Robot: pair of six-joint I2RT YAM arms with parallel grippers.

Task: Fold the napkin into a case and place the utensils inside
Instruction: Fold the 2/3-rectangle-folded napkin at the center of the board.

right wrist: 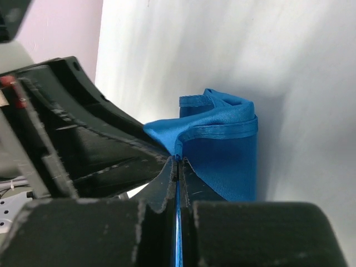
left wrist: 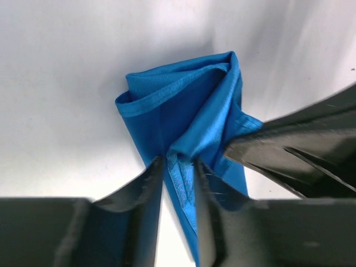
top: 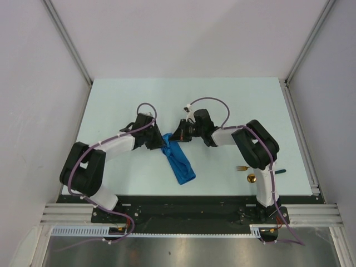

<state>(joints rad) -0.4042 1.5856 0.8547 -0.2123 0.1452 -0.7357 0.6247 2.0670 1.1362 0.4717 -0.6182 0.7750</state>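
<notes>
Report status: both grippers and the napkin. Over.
Left gripper shut on napkin. Right gripper shut on it too. Utensils lying apart, outside napkin. Nothing blocking.

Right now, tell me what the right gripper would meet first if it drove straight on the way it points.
The napkin: the right gripper has its jaws shut on a fold, with bunched cloth straight ahead. The left gripper looks just beyond, though depth is unclear.
</notes>
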